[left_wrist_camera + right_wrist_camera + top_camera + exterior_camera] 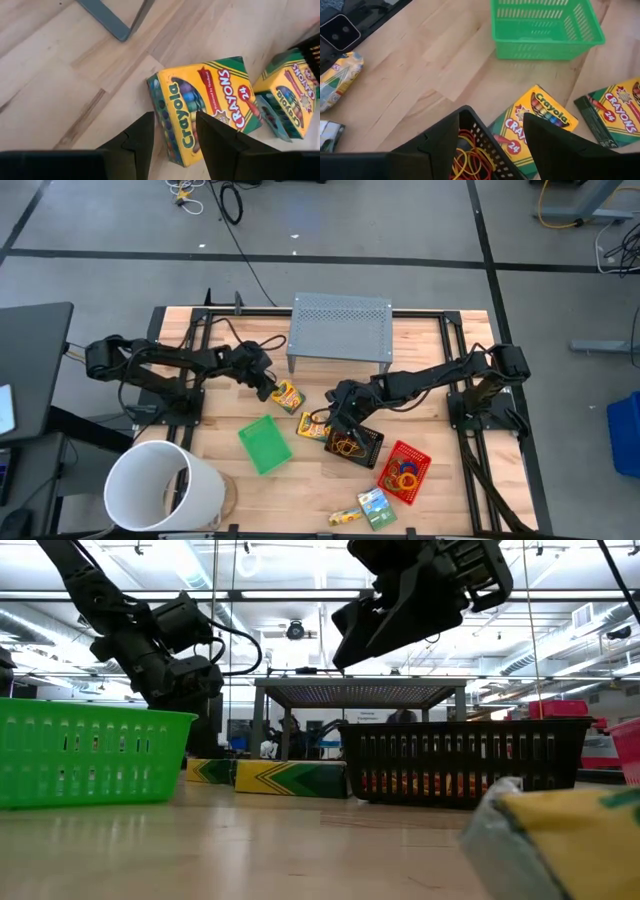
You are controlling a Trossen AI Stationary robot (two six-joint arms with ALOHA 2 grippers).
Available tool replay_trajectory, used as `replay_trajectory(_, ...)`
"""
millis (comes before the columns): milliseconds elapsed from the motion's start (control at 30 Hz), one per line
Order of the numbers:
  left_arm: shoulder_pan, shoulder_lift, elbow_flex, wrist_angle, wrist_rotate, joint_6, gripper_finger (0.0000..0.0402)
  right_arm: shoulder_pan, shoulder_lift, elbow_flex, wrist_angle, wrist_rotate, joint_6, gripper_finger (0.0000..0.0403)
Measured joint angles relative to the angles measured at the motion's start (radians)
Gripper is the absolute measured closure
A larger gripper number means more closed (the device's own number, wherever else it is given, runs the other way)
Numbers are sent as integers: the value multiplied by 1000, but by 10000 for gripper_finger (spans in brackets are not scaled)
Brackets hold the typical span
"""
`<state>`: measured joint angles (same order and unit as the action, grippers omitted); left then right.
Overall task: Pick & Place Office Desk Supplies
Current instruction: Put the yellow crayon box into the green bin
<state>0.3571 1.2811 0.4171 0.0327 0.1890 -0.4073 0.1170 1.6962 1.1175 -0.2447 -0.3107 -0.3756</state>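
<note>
While your left gripper (174,142) hangs parted over the Crayola crayon box (207,107), unclenched, you'd next lower and clamp, your right gripper (490,137) waiting spread at its four o'clock.

Yellow-green crayon boxes (287,395), a green tray (265,445), black tray (353,444), red tray (405,471).

bare table (420,380) beside the metal stand (341,327).

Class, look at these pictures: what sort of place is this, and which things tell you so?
Probably a robotics lab or workshop: a wooden table with arms mounted on it, taped lines and loose cables on the concrete floor, industrial ceiling lights.
</note>
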Motion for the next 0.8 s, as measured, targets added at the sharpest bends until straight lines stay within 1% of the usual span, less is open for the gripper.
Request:
replay_trajectory(100, 0, 17, 0, 1, -5, -10, 251, 4, 0, 0, 0, 7, 0, 172)
replay_trajectory(200, -15, 55, 0, 17, -7, -26, 249, 4, 0, 0, 0, 38, 0, 172)
replay_trajectory(333, -45, 109, 1, 93, 1, -39, 248, 4, 0, 0, 3, 53, -1, 172)
replay_trajectory(500, -61, 151, 9, 131, 2, -61, 263, 4, 0, 0, 5, 55, -7, 172)
replay_trajectory(567, -64, 156, 13, 131, -4, -61, 277, 4, 0, 0, 6, 55, -7, 172)
replay_trajectory(633, -71, 156, 19, 128, -14, -61, 301, 4, 0, 0, 6, 55, -7, 172)
replay_trajectory(767, -87, 157, 38, 121, -30, -26, 381, 4, 0, 0, 6, 55, -7, 172)
replay_trajectory(800, -92, 157, 45, 113, -33, -19, 390, 4, 0, 0, 6, 56, -7, 172)
